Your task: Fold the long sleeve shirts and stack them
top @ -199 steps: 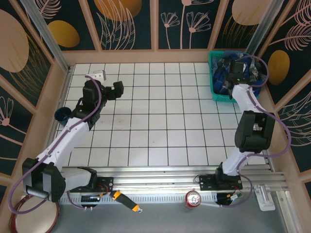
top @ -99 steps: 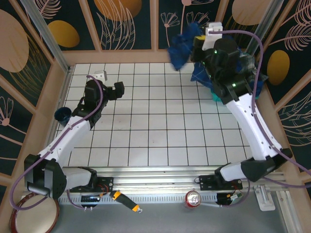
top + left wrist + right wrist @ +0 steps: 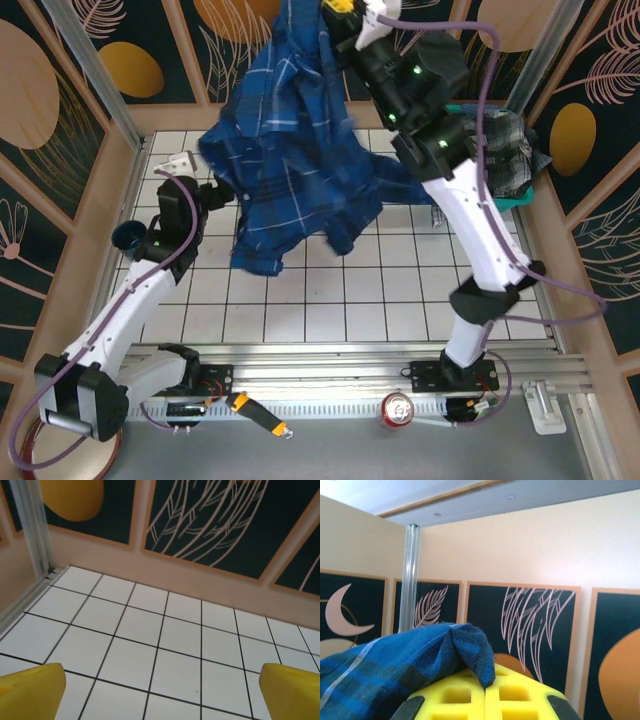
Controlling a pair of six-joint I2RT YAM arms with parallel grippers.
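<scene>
Right gripper (image 3: 486,692) is clamped shut on a pinch of the navy-blue plaid shirt (image 3: 290,150). The right wrist view shows a fold of blue cloth squeezed between the yellow fingertips, which are pointing up at the wall panels. From above, that arm is stretched high, and the shirt hangs from it in the air on the left-arm side of the teal basket (image 3: 508,203), with one part trailing right up to the basket rim. It's bunched and twisted rather than spread, with the lower hem and a sleeve dangling over the tiled table (image 3: 400,300). Left gripper (image 3: 161,694) has its jaws wide apart and holds nothing. It is held well up over bare tiles, well away from the basket on the far side of the hanging shirt. The second shirt, the grey-black-white checked one (image 3: 507,148), is slumped over the basket's edge, partly behind the right arm; can't tell how much of it lies inside. Progress, my read: very early. One shirt is out of the basket but not laid down. No shirt is flat on the table, nothing is folded, and no stack is started. What's left is to spread the blue one on the tiles, fold it, then pull, spread and fold the checked one and set it on top. Count: two shirts (one blue in the air, one checked at the basket), one basket, two grippers (one loaded, one free).
</scene>
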